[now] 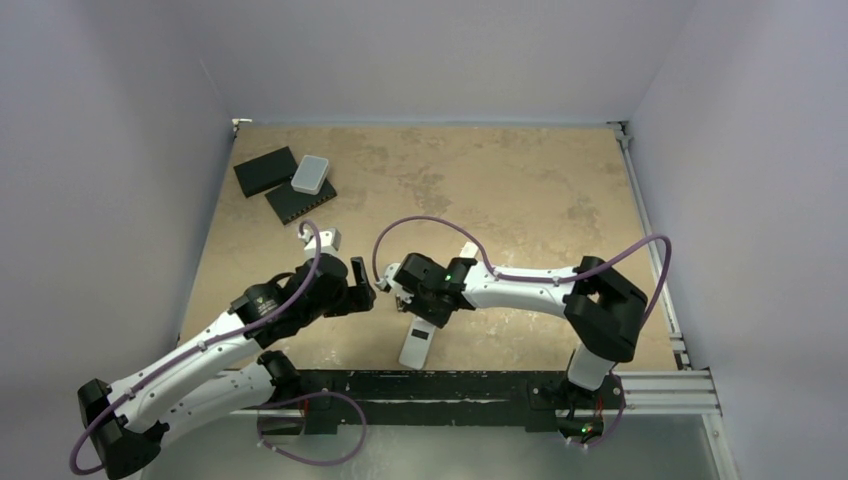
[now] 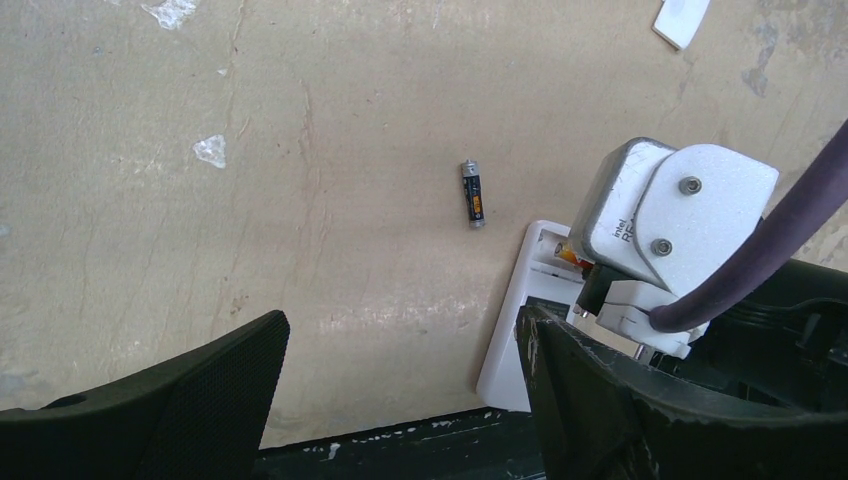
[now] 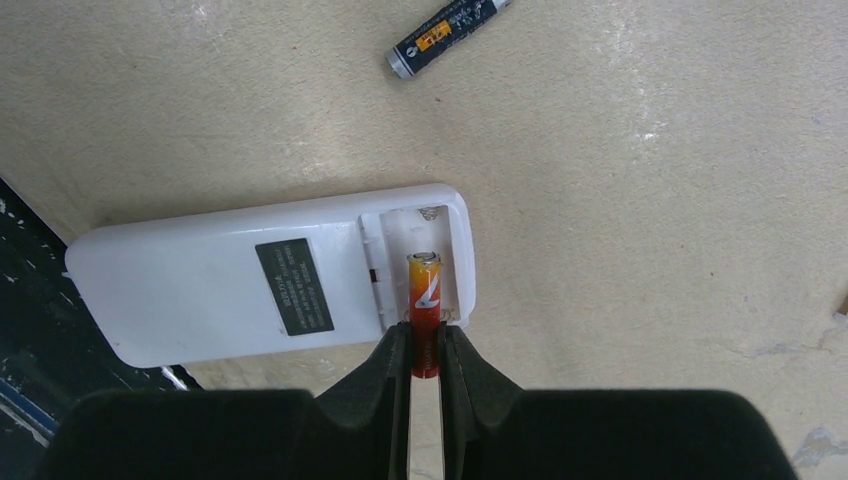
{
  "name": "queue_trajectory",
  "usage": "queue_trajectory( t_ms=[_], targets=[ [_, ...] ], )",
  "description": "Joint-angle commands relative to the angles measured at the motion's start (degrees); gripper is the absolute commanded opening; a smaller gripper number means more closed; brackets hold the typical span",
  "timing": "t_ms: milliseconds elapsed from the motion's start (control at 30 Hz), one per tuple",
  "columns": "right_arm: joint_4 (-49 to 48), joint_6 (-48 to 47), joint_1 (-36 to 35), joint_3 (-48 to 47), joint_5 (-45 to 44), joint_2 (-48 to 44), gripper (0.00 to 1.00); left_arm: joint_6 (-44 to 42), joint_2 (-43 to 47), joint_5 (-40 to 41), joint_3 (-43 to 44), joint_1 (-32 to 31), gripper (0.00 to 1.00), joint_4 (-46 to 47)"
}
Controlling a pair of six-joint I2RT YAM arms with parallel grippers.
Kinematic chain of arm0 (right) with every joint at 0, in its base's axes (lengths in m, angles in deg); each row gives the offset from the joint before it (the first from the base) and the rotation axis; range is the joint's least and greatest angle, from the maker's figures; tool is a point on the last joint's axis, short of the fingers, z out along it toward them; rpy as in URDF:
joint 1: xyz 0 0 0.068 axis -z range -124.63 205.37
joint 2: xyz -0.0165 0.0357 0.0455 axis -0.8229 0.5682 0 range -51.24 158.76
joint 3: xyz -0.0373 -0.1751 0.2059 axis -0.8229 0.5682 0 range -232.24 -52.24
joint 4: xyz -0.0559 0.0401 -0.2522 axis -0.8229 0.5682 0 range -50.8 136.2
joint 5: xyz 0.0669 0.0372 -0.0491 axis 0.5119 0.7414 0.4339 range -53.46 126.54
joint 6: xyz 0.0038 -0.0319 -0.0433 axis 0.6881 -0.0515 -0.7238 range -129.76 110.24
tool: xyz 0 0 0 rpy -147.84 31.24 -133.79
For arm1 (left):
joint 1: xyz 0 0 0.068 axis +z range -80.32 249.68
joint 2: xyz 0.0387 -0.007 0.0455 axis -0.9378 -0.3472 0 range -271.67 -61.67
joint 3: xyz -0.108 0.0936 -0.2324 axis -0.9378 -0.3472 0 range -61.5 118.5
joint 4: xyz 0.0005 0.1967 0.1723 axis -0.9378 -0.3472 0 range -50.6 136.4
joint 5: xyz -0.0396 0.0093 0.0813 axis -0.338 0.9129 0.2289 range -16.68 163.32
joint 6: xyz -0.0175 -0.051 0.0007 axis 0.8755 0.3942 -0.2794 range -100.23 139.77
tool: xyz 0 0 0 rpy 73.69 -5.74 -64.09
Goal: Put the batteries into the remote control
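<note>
One battery of the pair was being seated at this moment. The right gripper (image 3: pixel 425 348) pinched the reddish-orange battery (image 3: pixel 424 295) by one end, and the battery's other end lay inside the open battery compartment (image 3: pixel 385 268) of the remote control (image 3: pixel 200 290). The remote lay back-up on the table (image 1: pixel 520 180) at its near edge, between the two arms, with the compartment at its far end. A gap showed between the battery's free end and the contact spring (image 3: pixel 430 212), and the held end overhung the compartment wall, so the battery appeared only partly home. The neighbouring bay stood empty. The dark battery (image 2: pixel 472 195) lay loose on the table to the left of the remote, apart from it and untouched. The left gripper (image 2: pixel 400 400) hung just left of the remote with its fingers spread wide and nothing between them. A small white piece (image 2: pixel 683 20), possibly the compartment lid, lay farther off. The step in hand was judged to be insertion of the first battery. The next move likely called for sliding it against the spring, pressing the held end down flat and then letting go. The dark battery would then be fetched for the empty bay.
</note>
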Motion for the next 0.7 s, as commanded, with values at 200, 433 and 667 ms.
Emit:
queue_trajectory(
  t_ms=[200,433,667],
  targets=[
    [1.5,-0.8,-0.2,-3.0,-1.9,-0.3,0.00,-0.2,-0.6,0.8,2.5,0.1,0.84,0.5],
    [1.5,-0.9,-0.2,-2.4,-2.4,0.2,0.03,-0.2,-0.3,0.9,2.3,0.1,0.84,0.6],
    [1.7,-0.7,-0.3,-3.7,-1.6,1.6,0.06,-0.4,-1.6,0.2,2.3,0.1,0.84,1.6]
  ],
)
